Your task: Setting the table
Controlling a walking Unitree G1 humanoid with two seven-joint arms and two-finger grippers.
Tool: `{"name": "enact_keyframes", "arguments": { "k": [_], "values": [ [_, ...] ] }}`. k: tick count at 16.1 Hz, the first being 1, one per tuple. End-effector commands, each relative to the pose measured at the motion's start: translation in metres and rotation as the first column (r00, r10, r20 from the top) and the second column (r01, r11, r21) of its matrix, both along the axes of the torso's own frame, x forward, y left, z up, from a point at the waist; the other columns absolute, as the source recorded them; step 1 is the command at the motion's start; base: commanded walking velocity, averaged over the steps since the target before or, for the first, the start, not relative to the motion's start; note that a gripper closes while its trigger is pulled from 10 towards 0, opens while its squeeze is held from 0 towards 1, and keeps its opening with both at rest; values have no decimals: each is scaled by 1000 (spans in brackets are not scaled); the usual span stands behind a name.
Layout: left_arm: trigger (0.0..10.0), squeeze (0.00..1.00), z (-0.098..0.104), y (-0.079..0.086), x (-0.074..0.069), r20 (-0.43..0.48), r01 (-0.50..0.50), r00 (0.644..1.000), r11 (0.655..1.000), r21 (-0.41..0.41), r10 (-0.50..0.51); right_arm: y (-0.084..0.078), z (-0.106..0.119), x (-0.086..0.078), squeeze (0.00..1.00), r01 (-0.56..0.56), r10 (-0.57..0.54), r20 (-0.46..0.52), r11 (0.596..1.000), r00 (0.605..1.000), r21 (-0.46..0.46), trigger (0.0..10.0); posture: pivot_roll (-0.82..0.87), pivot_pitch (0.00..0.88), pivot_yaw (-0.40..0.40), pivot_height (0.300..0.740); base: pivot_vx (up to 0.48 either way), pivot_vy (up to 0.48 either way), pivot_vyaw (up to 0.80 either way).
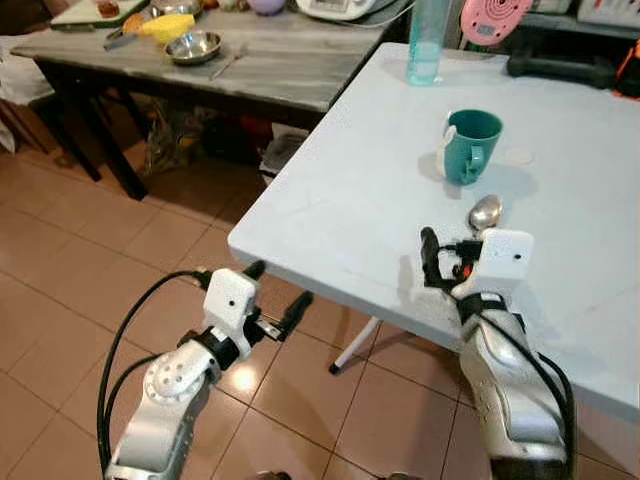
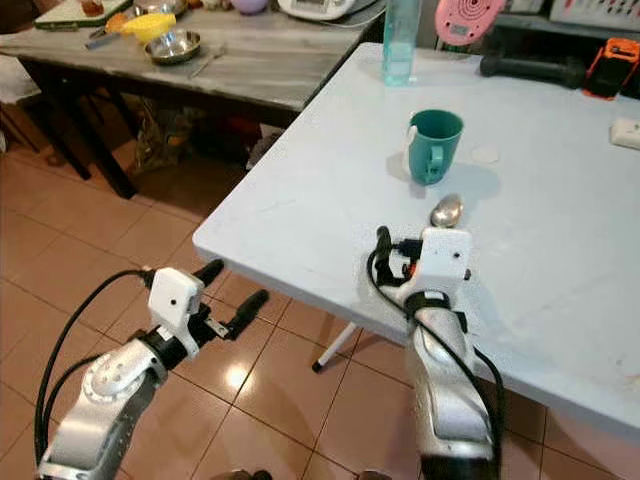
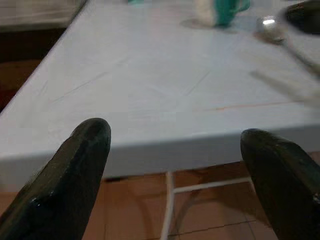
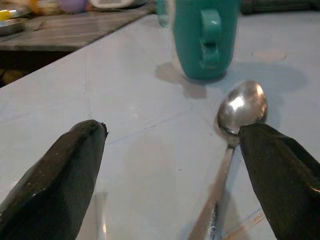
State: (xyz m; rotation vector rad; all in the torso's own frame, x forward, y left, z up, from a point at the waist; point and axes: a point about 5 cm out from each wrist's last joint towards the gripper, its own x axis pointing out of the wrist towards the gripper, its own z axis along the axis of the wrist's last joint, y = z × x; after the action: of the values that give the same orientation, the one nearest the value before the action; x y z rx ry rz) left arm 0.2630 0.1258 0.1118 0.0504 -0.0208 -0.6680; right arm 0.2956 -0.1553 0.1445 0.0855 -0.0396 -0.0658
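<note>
A teal mug [image 1: 472,145] stands upright on the pale blue table [image 1: 330,200]. Just in front of it lies a metal spoon [image 1: 485,212], bowl end toward the mug. My right gripper [image 1: 455,262] hovers low over the table near its front edge, open. In the right wrist view the spoon [image 4: 242,106] runs along the inside of one finger [image 4: 280,175], and the mug [image 4: 205,37] stands beyond. My left gripper [image 1: 280,288] hangs open and empty just off the table's front-left edge, over the floor. The left wrist view looks along the open gripper [image 3: 175,132] at the table edge.
A clear bottle [image 1: 428,45] stands at the table's far side, with a pink object [image 1: 495,18] and a black bar-shaped object [image 1: 560,68] nearby. A wooden table [image 1: 290,70] at the back left holds a steel bowl [image 1: 193,46] and cutlery. Tiled floor [image 1: 80,260] lies to the left.
</note>
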Motion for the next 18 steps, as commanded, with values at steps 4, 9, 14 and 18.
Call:
{"name": "enact_keyframes", "arguments": {
  "k": [4, 9, 14, 18],
  "values": [
    [10000, 0, 5, 2, -4, -5, 111, 994, 993, 25, -111, 2, -1, 6, 0, 68, -67, -31, 997, 997, 26, 10000, -33, 132, 93, 740, 0, 0, 0],
    [10000, 0, 7, 0, -4, -3, 147, 989, 989, 34, -147, -1, -12, 18, 0, 192, -175, -143, 974, 974, 117, 10000, -32, 136, 90, 740, 0, 0, 0],
    [10000, 0, 3, -5, -8, -17, 159, 987, 987, 22, -159, -6, -3, 34, 0, 250, -231, -143, 960, 962, 129, 10000, -34, 134, 89, 740, 0, 0, 0],
    [10000, 0, 2, -5, -7, -22, 161, 987, 987, 25, -161, -11, -11, 41, 0, 306, -277, -222, 946, 935, 108, 10000, -30, 135, 88, 740, 0, 0, 0]
  ]
}}
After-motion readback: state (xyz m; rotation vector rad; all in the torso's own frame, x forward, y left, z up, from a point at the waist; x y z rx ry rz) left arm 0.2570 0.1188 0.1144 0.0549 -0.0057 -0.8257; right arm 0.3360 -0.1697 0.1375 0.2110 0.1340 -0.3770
